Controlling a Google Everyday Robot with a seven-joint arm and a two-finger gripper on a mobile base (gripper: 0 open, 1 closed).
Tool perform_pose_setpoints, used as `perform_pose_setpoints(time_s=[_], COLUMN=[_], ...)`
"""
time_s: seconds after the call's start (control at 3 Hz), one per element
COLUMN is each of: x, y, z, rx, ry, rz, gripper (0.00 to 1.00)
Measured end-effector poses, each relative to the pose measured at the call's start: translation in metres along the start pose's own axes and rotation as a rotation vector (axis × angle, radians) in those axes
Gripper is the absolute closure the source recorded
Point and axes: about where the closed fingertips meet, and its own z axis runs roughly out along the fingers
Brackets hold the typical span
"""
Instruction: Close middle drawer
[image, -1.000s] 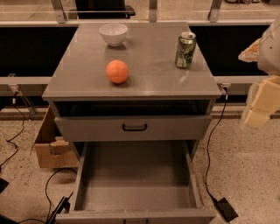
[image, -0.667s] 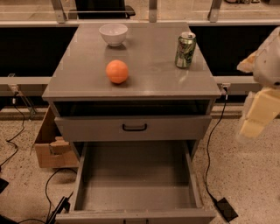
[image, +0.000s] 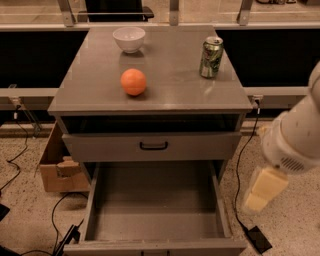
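Facing the grey cabinet (image: 172, 85), you find the middle drawer (image: 155, 212) pulled fully out toward 6 o'clock, its deep box exposed and bare. The upper drawer (image: 107, 146), with its black loop handle, sits directly above at 12 o'clock. The gripper (image: 261, 191) hangs at 3 o'clock of the open drawer, just beside its right wall and clear of it; it is spread wide open. On the cabinet top, note an orange (image: 133, 82), a white bowl (image: 129, 39) and a green soda can (image: 211, 57).
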Motion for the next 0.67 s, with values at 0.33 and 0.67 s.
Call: perform_pose_setpoints(time_s=[0.33,0.67], x=[0.011,0.020], y=[0.036,0.080], z=[0.060,0.125], rx=[-0.035,-0.115], ry=[-0.008,-0.040], rz=[0.070,0.118], gripper=[0.00,0.00])
